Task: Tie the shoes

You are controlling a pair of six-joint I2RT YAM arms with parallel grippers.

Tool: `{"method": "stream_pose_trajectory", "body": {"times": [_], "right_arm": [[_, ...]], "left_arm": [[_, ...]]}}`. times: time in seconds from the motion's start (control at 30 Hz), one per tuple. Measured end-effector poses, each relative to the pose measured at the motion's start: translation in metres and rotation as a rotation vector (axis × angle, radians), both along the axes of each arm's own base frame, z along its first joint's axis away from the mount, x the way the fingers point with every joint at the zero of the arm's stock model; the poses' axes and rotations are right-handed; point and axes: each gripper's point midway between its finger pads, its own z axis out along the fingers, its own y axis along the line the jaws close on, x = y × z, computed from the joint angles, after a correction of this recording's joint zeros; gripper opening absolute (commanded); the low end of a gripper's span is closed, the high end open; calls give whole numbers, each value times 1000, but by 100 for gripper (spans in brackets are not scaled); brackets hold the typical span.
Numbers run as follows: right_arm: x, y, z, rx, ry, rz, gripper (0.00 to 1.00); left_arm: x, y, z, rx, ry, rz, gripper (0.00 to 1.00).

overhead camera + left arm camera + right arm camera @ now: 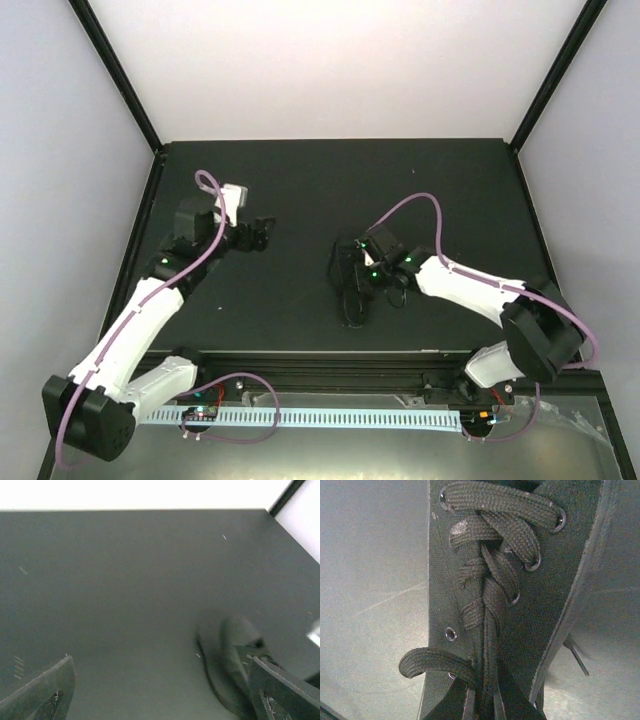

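Even bright light from above, faint shadows, left wrist view blurred, right wrist sharp

Black canvas shoe [545, 595] here, ribbed black laces [495, 500], silvery eyelets [451, 634]; desk [330, 180] matte black all over, and that cable [420, 205], bright purple.

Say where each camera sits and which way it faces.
Top external: above, behind the bases, looking down on the table, left arm, right arm, shoe.
Left wrist: on the left gripper, facing across the table; open fingers flank the blurred shoe.
Right wrist: close over the laces, right gripper shut on them.
Shared: the shoe.
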Motion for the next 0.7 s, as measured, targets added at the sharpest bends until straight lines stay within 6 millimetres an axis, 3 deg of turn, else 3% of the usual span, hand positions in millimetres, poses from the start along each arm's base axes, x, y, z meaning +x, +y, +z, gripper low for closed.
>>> {"method": "stream_pose_trajectory", "body": {"times": [0.1,0.2,0.3,0.43,0.57,0.63,0.7], "right_arm": [[-7,11,-11,-16,27,31,18],[-11,14,-19,-23,55,28,45],[-8,13,-14,-21,38,7,67],[-2,1,8,-16,-25,-35,71],[13,-25,35,36,-87,-128,71],[17,-43,33,51,-93,-177,71],[14,-58,18,40,-63,-207,69]], "left_arm": [[-7,-23,-37,-91,116,-26,90],[-20,-48,-95,-106,299,-48,85],[-30,-73,-141,-59,466,-71,77],[-32,-100,-173,-12,580,-89,67],[-41,-116,-190,12,633,-97,61],[-45,-120,-196,15,655,-94,59],[-48,-124,-201,9,674,-87,56]]}}
